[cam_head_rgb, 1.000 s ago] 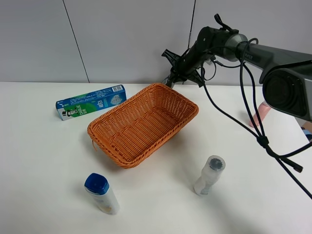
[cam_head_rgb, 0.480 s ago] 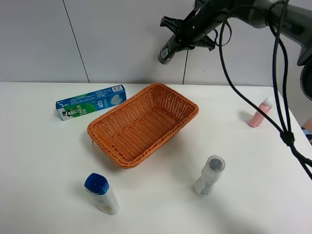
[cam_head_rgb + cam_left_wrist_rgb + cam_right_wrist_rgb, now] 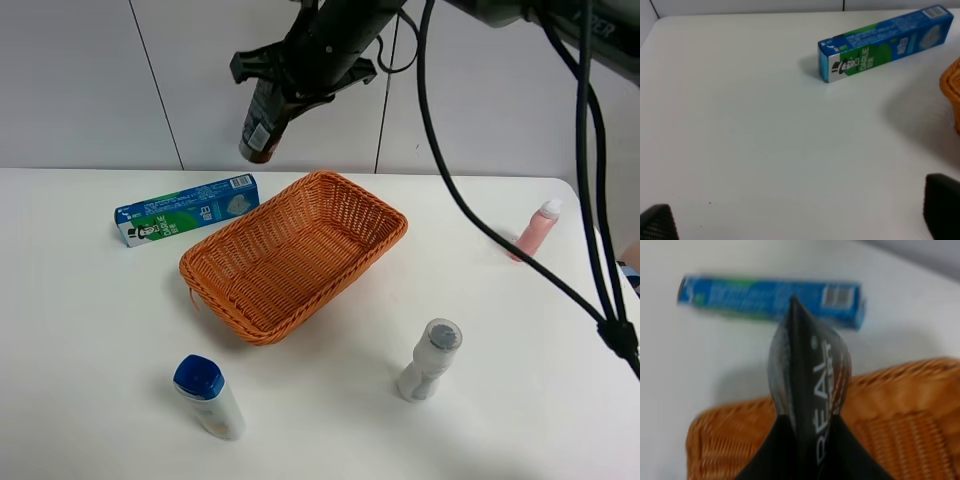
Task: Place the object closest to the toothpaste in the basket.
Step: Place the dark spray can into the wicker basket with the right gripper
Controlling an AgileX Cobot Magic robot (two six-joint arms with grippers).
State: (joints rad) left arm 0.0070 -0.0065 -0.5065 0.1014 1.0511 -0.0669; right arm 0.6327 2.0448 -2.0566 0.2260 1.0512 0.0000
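My right gripper (image 3: 293, 75) is shut on a dark tube (image 3: 262, 125) and holds it high in the air, tilted, above the far left side of the orange wicker basket (image 3: 392, 217). In the right wrist view the tube (image 3: 807, 385) hangs over the basket's rim (image 3: 900, 405), with the blue and green toothpaste box (image 3: 770, 297) beyond it. The toothpaste box (image 3: 186, 209) lies on the table left of the basket. My left gripper (image 3: 800, 220) is open and empty above bare table, short of the toothpaste box (image 3: 885, 42); the exterior high view does not show it.
A white bottle with a blue cap (image 3: 210, 397) stands at the front left. A clear bottle (image 3: 430, 360) stands at the front right of the basket. A pink bottle (image 3: 535, 230) stands at the far right. Black cables hang from the right arm.
My right gripper has risen from behind the basket's far corner and swung left with the dark tube. The basket, toothpaste box and bottles have not moved.
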